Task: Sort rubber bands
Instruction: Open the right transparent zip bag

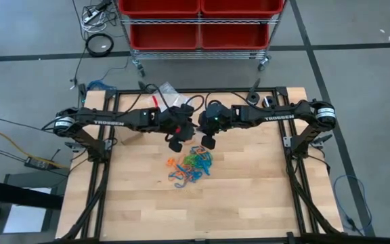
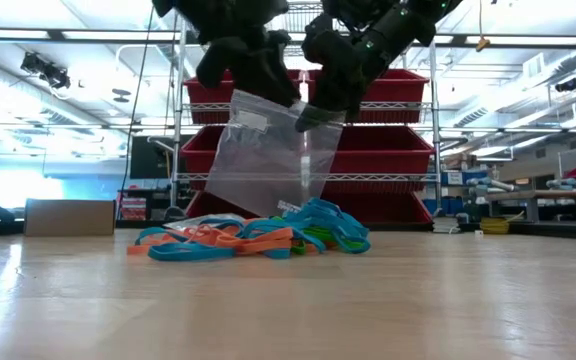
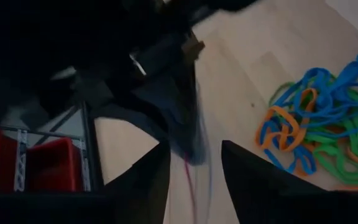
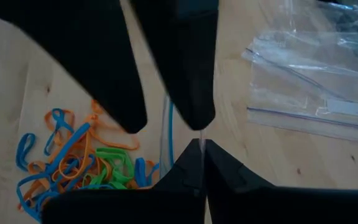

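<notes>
overhead, the right gripper pinches a clear bag [image 2: 263,155] above rubber bands [image 2: 258,237]

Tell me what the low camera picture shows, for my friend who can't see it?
Two dark robot grippers, the left gripper part open and the right gripper holding a clear plastic zip bag, are up in the air. Under it, a tangled pile of thin blue, orange and green rubber bands lies on the pale wooden table. Red storage bins on a wire shelf stand behind.

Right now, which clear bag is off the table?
The clear bag hanging between both grippers, pinched by the right gripper; the other bags lie flat on the table.
</notes>
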